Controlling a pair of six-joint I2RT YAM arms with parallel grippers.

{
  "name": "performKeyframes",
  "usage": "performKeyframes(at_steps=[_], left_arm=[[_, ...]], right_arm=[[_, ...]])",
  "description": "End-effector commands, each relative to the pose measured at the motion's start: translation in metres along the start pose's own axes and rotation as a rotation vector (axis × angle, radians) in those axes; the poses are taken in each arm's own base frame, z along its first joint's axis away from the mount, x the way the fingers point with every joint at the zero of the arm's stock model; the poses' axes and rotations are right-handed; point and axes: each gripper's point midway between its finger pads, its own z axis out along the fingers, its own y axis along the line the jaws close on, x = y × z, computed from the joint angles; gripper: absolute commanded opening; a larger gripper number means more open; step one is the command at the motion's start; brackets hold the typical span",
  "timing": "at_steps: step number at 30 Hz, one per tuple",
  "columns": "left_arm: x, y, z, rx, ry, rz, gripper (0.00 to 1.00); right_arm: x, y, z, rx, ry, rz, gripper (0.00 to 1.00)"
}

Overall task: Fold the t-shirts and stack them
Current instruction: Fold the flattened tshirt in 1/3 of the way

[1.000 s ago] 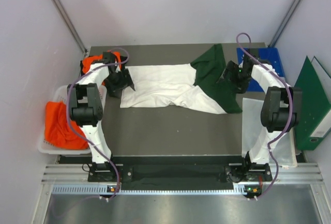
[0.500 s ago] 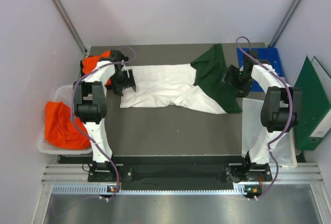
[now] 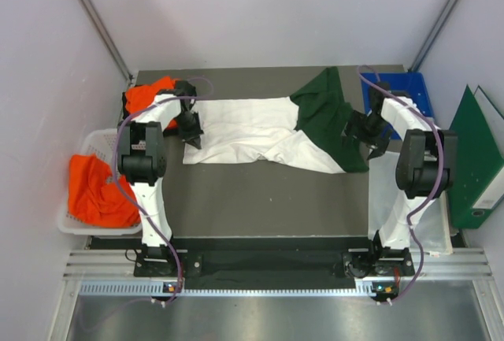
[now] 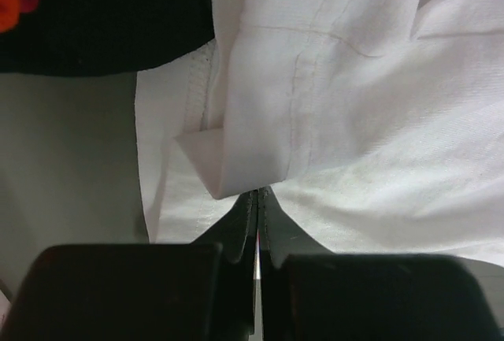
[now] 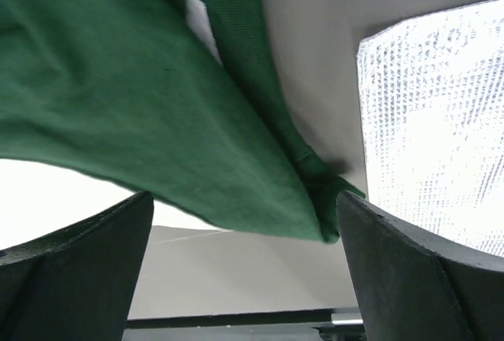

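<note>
- Since a second ago the left claw (image 3: 191,133) has slid in onto the left hem of the white t-shirt (image 3: 244,130) and snapped closed, while the right claw (image 3: 371,139) has drifted nearer along the green sleeve (image 3: 321,109).
- White t-shirt: it lies spread but rumpled across the back half of the surface (image 3: 260,199), long axis running left to right, hem to the left, green sleeves to the right.
- Left claw: clenched, its tips meeting right at a folded-over corner of the hem (image 4: 236,176); it appears to nip that corner, though the pinch itself is hidden by the fingers.
- Right claw: released, jaws wide, straddling the near edge of the green sleeve in the right wrist view, with cloth between the fingers but not yet gripped.
- Key relation: each arm sits at its own end of the shirt's long axis, so the shirt runs from one claw to the other. In my judgement, the next move needs the right claw to close on the sleeve.
- Outward: one orange t-shirt (image 3: 146,93) lies just behind the left claw; another (image 3: 94,191) fills the basket (image 3: 72,229) off the surface's left edge; a green folder (image 3: 472,152) stands far right.
</note>
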Motion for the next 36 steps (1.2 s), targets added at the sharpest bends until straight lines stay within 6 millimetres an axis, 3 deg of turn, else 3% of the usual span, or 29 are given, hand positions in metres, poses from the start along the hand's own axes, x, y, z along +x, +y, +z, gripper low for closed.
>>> performKeyframes(at_steps=[1,4,5,7,8,11,12,13,15,17,21,25,31,34,35,36], left_arm=[[-0.006,0.003,-0.016,-0.025,-0.03,0.007,0.0],[-0.005,0.005,-0.017,-0.034,-0.031,0.01,0.0],[-0.005,0.006,-0.017,-0.041,-0.031,0.009,0.0],[-0.006,0.006,-0.019,-0.044,-0.037,0.01,0.0],[-0.006,0.008,-0.021,-0.053,-0.04,0.01,0.0],[-0.006,0.013,-0.025,-0.084,-0.042,0.013,0.01],[-0.006,0.013,-0.026,-0.086,-0.041,0.011,0.16],[-0.009,0.019,-0.029,-0.118,-0.058,0.006,0.4],[-0.012,0.021,-0.028,-0.128,-0.076,0.005,0.72],[-0.015,0.021,-0.029,-0.131,-0.093,-0.001,0.74],[-0.018,0.021,-0.023,-0.134,-0.088,-0.007,0.7],[-0.022,0.017,-0.013,-0.114,-0.088,-0.009,0.56],[-0.018,0.021,0.011,-0.128,-0.048,-0.014,0.57],[-0.02,0.021,0.012,-0.131,-0.052,-0.012,0.11],[-0.021,0.022,0.011,-0.136,-0.057,-0.014,0.0],[-0.023,0.021,0.006,-0.135,-0.068,-0.014,0.0]], right_arm=[[0.021,0.0,0.019,0.038,0.072,-0.07,0.98],[0.03,0.009,0.03,-0.017,0.112,-0.089,0.79],[0.032,0.012,0.032,-0.031,0.123,-0.091,0.63],[0.035,0.016,0.035,-0.06,0.134,-0.09,0.44],[0.035,0.017,0.034,-0.066,0.132,-0.09,0.25],[0.031,0.02,0.028,-0.079,0.108,-0.089,0.06],[0.028,0.021,0.026,-0.082,0.101,-0.09,0.05],[0.027,0.02,0.024,-0.076,0.094,-0.095,0.05],[0.024,0.021,0.023,-0.076,0.085,-0.099,0.04],[0.025,0.021,0.025,-0.075,0.095,-0.102,0.04],[0.026,0.023,0.027,-0.087,0.098,-0.095,0.04],[0.026,0.023,0.029,-0.087,0.101,-0.096,0.05],[0.024,0.024,0.027,-0.087,0.097,-0.095,0.05],[0.022,0.025,0.026,-0.088,0.096,-0.095,0.05],[0.022,0.025,0.027,-0.087,0.099,-0.098,0.05],[0.02,0.025,0.026,-0.087,0.094,-0.094,0.05]])
